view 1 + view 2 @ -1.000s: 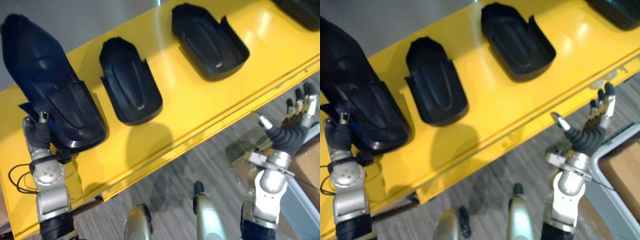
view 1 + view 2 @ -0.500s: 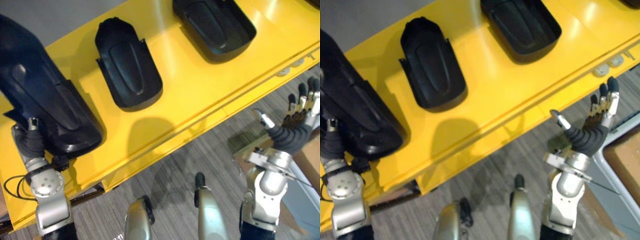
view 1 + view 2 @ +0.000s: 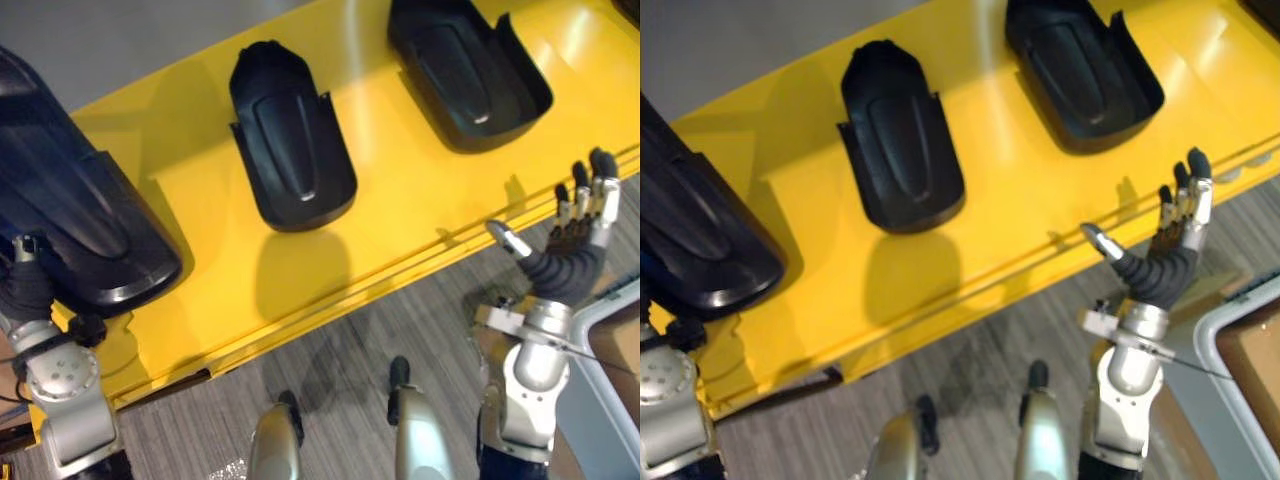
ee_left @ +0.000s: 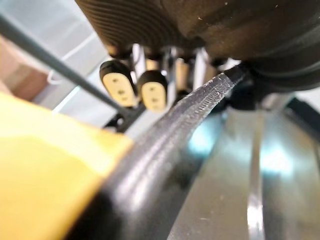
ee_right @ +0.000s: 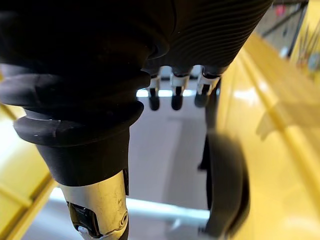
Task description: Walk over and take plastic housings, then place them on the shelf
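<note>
Fingers (image 4: 151,90) of left hand (image 3: 22,292) clamp the near rim of large black moulded plastic housing (image 3: 70,230) at the left end of flat yellow metal shelf (image 3: 400,230). Likely a light, stiff, slick shell, so the rim is the best hold. Long axis diagonal, rounded end toward robot. right hand (image 3: 575,240) empty, fingers straight and apart.

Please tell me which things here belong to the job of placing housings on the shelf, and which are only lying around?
Belong to the job:
- held housing, gripped by the left hand
- middle housing and right housing, both lying on the shelf
- yellow shelf
- right hand, open and empty

Just lying about:
- grey bin with brown cardboard inside
</note>
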`<state>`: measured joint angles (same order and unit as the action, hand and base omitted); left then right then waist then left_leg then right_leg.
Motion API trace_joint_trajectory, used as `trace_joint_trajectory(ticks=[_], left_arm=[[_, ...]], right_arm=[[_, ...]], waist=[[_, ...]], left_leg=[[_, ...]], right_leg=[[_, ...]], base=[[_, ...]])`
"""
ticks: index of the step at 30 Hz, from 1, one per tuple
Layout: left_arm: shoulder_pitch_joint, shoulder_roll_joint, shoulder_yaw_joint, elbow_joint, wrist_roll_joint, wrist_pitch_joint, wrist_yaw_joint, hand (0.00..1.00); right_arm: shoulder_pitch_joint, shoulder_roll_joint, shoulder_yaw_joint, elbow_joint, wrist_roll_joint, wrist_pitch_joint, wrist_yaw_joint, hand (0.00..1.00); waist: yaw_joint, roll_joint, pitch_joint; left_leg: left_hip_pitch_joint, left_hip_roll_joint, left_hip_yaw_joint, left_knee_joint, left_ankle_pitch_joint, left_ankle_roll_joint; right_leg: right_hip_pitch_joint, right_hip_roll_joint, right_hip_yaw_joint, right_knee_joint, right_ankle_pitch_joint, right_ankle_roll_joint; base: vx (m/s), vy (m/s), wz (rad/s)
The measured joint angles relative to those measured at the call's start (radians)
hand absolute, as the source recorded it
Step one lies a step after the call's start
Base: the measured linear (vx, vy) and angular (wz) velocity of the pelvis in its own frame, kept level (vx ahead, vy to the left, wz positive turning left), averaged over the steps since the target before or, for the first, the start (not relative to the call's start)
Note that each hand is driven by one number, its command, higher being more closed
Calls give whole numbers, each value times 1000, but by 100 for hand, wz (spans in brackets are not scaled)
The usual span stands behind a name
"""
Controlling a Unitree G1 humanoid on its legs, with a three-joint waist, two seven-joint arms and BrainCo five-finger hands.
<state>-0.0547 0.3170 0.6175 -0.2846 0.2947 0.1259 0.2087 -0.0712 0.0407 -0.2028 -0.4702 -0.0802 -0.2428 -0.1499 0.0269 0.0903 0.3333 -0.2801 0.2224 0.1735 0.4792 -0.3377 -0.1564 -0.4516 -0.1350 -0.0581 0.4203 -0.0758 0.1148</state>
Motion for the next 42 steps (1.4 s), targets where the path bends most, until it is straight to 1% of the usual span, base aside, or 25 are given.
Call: trace_joint_trajectory(ticks=[1,3,5,6,7,8,9,12,15,18,20,22,24,25,26,27,28,29,30,32,34,38,42], left_arm=[[-8,28,-1,16,0,4,-18,100],[-34,60,-8,46,0,8,-39,100],[-59,68,-29,68,-1,8,-49,100],[-73,68,-50,82,-2,8,-62,100],[-77,69,-70,95,-2,9,-72,100],[-78,69,-72,95,-2,9,-72,100],[-87,70,-96,106,-4,9,-87,100],[-103,85,-121,124,-9,11,-110,100],[-106,126,-134,124,-11,11,-130,100],[-120,158,-148,128,-15,11,-155,100],[-130,160,-160,128,-21,9,-166,100],[-132,160,-164,133,-22,9,-189,100],[-131,160,-164,137,-24,9,-191,100],[-133,160,-164,141,-37,8,-194,100],[-135,161,-166,144,-45,5,-195,100],[-134,169,-171,148,-54,-2,-197,100],[-134,176,-178,154,-53,-8,-198,100],[-131,180,-184,158,-54,-7,-198,100],[-119,189,-191,158,-56,-7,-199,0],[-118,188,-191,158,-59,-5,-203,0],[-97,188,-190,156,-60,-5,-204,0],[-68,182,-190,151,-62,-3,-213,0],[-61,152,-190,123,-62,-4,-216,0]], right_arm=[[-12,-1,14,0,21,0,12,0],[-44,-7,53,0,56,-1,41,0],[-67,-18,92,0,86,-10,64,0],[-83,-24,121,-1,103,-16,77,0],[-108,-29,151,-2,108,-18,90,0],[-109,-29,153,-2,108,-18,90,0],[-142,-32,191,-5,123,-19,106,0],[-177,-33,235,-31,146,-23,126,0],[-180,-36,246,-32,150,-25,130,0],[-178,-54,248,-32,155,-25,130,0],[-177,-62,254,-33,160,-25,130,0],[-166,-66,274,-33,165,-25,132,0],[-166,-66,278,-33,165,-25,135,0],[-166,-68,282,-36,166,-25,137,0],[-167,-71,277,-36,166,-27,138,0],[-168,-72,268,-33,167,-28,138,0],[-160,-68,265,-23,167,-30,139,0],[-149,-60,268,-21,168,-28,140,0],[-140,-48,274,-21,167,-27,147,0],[-140,-35,277,-22,167,-27,153,0],[-139,-30,276,-21,167,-27,154,0],[-137,-33,272,-20,167,-26,154,0],[-134,-34,273,-9,165,-26,155,0]], waist=[[1,-8,-6],[4,-13,-9],[2,-15,-15],[9,-18,-20],[9,-16,-23],[9,-16,-23],[13,-19,-25],[17,-21,-27],[19,-28,-37],[19,-27,-37],[19,-27,-39],[18,-25,-53],[22,-25,-55],[22,-25,-57],[25,-28,-56],[23,-22,-61],[25,-21,-69],[25,-30,-75],[27,-30,-77],[35,-33,-78],[42,-33,-79],[36,-32,-79],[35,-32,-78]], left_leg=[[0,-7,-2,-11,6,0],[-7,-11,-8,-17,10,0],[-22,-17,-29,-19,17,0],[-24,-23,-34,-28,24,0],[-29,-25,-49,-28,26,-2],[-29,-25,-50,-28,26,-2],[-31,-26,-61,-31,29,-2],[-34,-31,-77,-31,29,-2],[-35,-37,-80,-30,29,-2],[-35,-45,-78,-19,29,-2],[-34,-48,-77,-13,29,-2],[-35,-49,-71,-7,29,-3],[-40,-44,-58,38,29,-3],[-94,-39,-57,150,40,-22],[-144,-29,-62,214,37,-37],[-167,-26,-53,113,27,-20],[-150,-32,-34,13,97,19],[-149,-43,-21,8,110,26],[-147,-48,-21,11,111,28],[-147,-50,-23,17,111,28],[-140,-41,-23,17,111,28],[-130,-22,-26,-4,111,28],[-109,-22,-24,-35,113,24]], right_leg=[[0,-6,-1,-6,0,0],[3,-12,-14,-14,1,0],[3,-20,-30,-16,1,0],[4,-24,-35,-20,1,0],[14,-27,-49,-29,1,0],[15,-27,-49,-29,1,0],[22,-28,-56,-32,1,0],[34,-35,-73,-39,1,0],[38,-41,-76,-41,1,0],[51,-51,-77,-48,1,0],[56,-55,-77,-48,1,0],[61,-56,-77,-58,1,0],[75,-56,-73,-66,1,0],[85,-65,-66,-73,1,0],[85,-77,-61,-71,2,1],[85,-84,-56,-71,4,6],[78,-87,-48,-62,1,16],[71,-99,-48,-62,10,16],[74,-104,-47,-62,23,22],[81,-106,-48,-62,24,21],[88,-96,-48,-62,23,21],[86,-70,-49,-65,19,15],[86,-67,-47,-65,15,10]], base=[[4,4,12],[-2,0,15],[-4,-3,29],[9,-6,35],[28,-4,20],[31,2,26],[29,9,16],[27,14,19],[39,32,10],[41,34,6],[43,35,4],[46,18,-1],[61,27,-10],[72,88,-8],[53,129,2],[29,162,1],[4,119,2],[-1,122,3],[3,91,7],[27,64,6],[40,-22,-5],[15,-57,-9],[-6,-36,-5]])
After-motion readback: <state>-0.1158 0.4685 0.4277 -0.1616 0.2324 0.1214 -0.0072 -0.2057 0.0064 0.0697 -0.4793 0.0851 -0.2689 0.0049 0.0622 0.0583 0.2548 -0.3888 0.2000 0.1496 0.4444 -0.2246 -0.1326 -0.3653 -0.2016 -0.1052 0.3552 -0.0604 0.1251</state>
